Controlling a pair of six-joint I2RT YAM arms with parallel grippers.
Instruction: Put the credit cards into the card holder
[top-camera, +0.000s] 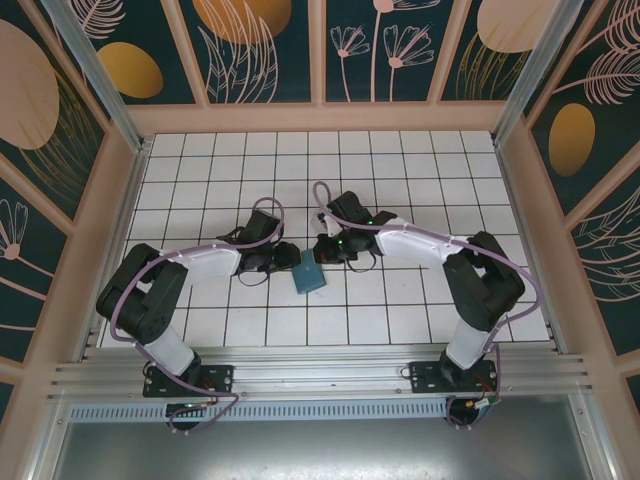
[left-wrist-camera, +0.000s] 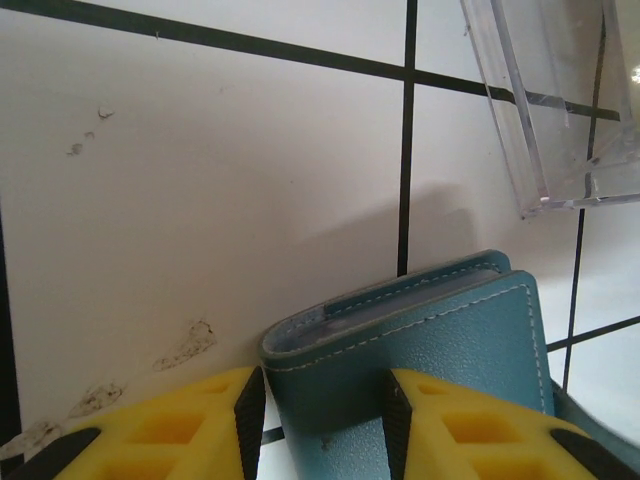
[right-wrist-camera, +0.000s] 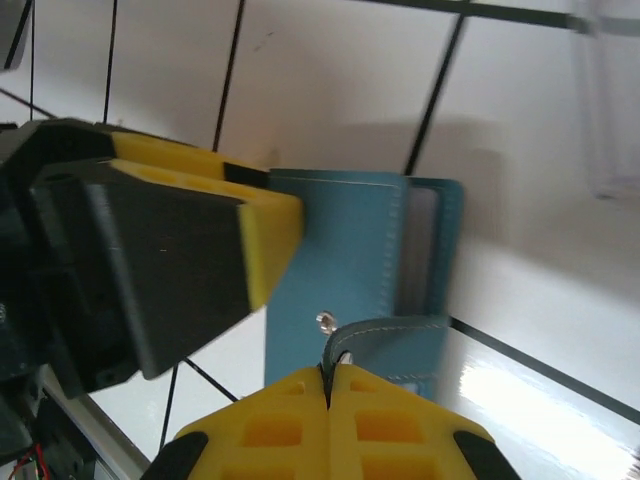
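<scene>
No legible txt, brand or nos. on card holder (left-wrist-camera: 440, 350), tiles (top-camera: 250, 160) or wall panels (top-camera: 260, 50)

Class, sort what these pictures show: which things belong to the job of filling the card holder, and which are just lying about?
Job: card holder; left gripper, straddling its edge; right gripper, pinching its strap.
Lying about: clear tray.

A clear tray (left-wrist-camera: 565, 100) stands near the card holder (left-wrist-camera: 450, 350); far tiles (top-camera: 300, 160) bare
</scene>
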